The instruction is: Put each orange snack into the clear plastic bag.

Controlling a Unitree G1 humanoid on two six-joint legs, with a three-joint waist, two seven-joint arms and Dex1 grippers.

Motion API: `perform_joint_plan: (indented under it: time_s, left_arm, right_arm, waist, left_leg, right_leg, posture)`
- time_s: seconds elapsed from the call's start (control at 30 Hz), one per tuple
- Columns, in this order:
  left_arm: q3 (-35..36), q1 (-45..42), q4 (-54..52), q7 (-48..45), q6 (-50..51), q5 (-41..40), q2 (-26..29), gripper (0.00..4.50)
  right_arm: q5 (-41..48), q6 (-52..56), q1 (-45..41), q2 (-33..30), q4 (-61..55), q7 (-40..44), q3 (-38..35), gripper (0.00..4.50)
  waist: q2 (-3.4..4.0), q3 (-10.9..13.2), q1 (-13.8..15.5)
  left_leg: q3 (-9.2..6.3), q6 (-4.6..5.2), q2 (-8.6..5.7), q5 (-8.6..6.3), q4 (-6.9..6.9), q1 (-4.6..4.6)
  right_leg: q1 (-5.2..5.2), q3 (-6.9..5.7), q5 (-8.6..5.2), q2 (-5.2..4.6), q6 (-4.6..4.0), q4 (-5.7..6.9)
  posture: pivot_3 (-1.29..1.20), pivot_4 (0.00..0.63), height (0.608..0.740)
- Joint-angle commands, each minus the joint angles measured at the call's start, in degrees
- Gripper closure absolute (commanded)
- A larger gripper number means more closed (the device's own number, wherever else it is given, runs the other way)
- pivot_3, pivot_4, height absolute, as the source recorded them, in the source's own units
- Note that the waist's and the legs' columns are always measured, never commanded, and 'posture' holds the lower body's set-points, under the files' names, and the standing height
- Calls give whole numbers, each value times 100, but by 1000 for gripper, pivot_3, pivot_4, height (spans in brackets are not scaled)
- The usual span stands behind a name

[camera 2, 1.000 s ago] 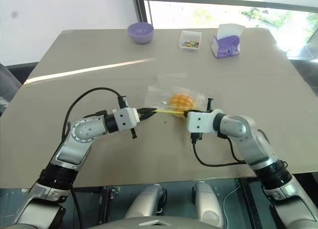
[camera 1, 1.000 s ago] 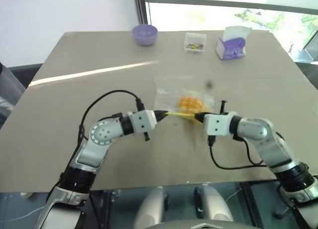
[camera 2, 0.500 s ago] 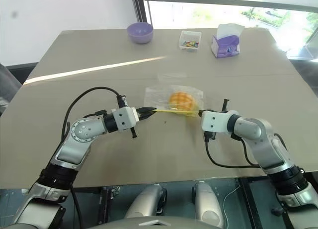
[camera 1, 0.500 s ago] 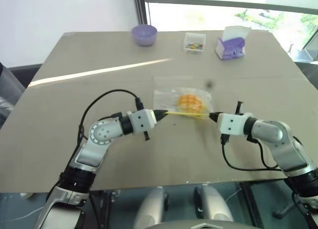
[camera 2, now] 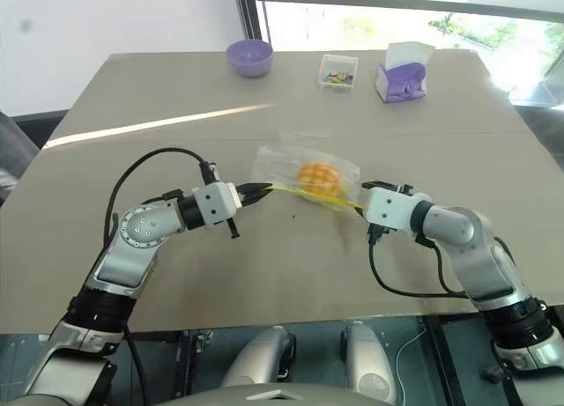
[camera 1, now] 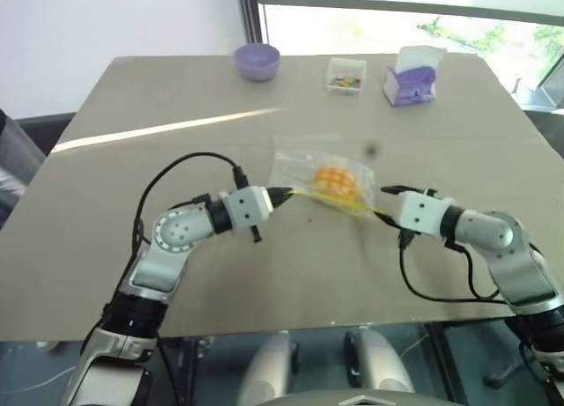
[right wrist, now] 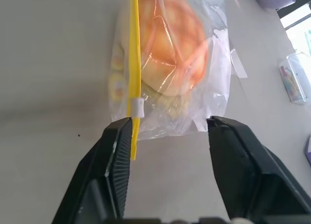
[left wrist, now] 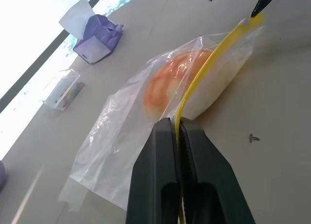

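The orange snack (camera 1: 335, 179), a round bun with a criss-cross top, lies inside the clear plastic bag (camera 1: 298, 167) at mid-table. My left gripper (camera 1: 284, 194) is shut on the near end of the bag's yellow strip (left wrist: 209, 63), and the wrist view shows both fingers (left wrist: 160, 151) pinching it. My right gripper (camera 1: 386, 203) stands open at the strip's other end. Its fingers (right wrist: 116, 151) straddle the bag's corner, and the strip's tip with a white slider (right wrist: 136, 107) hangs just inside one of them.
Along the far edge stand a purple bowl (camera 1: 256, 60), a small clear box (camera 1: 345, 75) of colourful bits and a purple tissue box (camera 1: 411, 78). Bare table (camera 1: 291, 274) lies between the bag and the near edge.
My right gripper moved right along the yellow strip, then opened and let go of it. The left gripper kept its hold and stayed put.
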Motion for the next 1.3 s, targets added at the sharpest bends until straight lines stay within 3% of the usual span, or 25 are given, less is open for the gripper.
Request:
perform_joint_plan:
  time_s: [0.03, 0.53, 0.63, 0.73, 0.97, 1.3]
  left_arm:
    - [100, -114, -44, 35, -32, -90, -34, 4500]
    - [110, -99, -127, 41, -52, -51, -50, 4500]
    - [119, -89, -144, 61, -50, -41, -52, 4500]
    - [131, -68, -172, 87, -39, -38, -54, 4500]
    - [235, -312, -97, 295, 159, -102, -195, 4500]
    - [392, -2530, 2175, 1641, -263, 601, -441, 4500]
  right_arm:
    - [307, 177, 180, -18, -370, 165, -157, 2138]
    - [590, 538, -141, 695, 393, 113, 98, 2138]
    - [602, 483, -201, 706, 541, 155, 130, 3016]
    - [600, 438, -224, 698, 587, 165, 126, 4436]
    - [542, 338, -570, 456, 724, 18, -211, 4477]
    - [-215, -619, -2275, 208, 1963, -1581, -731, 4477]
  waist:
    - [0, 0, 1]
    - [0, 0, -5]
    - [0, 0, -5]
    - [0, 0, -7]
    - [0, 0, -6]
    - [-2, 0, -3]
  left_leg:
    - [-1, 0, 0, 0, 0, 0]
    - [0, 0, 0, 0, 1, 2]
    - [1, 0, -1, 0, 0, 2]
    - [0, 0, 0, 0, 0, 2]
    - [1, 0, -1, 0, 1, 2]
    - [-1, -9, -8, 5, 3, -2]
  right_leg:
    - [0, 0, 0, 0, 0, 0]
    - [1, 0, 0, 0, 0, 1]
    - [1, 1, 0, -1, 0, 1]
    - [1, 0, 0, 0, 0, 1]
    - [1, 1, 0, 0, 0, 1]
    - [-2, -2, 1, 1, 0, 3]
  posture:
    - [0, 150, 740]
    - [0, 150, 740]
    - [0, 150, 740]
    - [0, 150, 740]
    - [0, 150, 740]
    - [0, 150, 740]
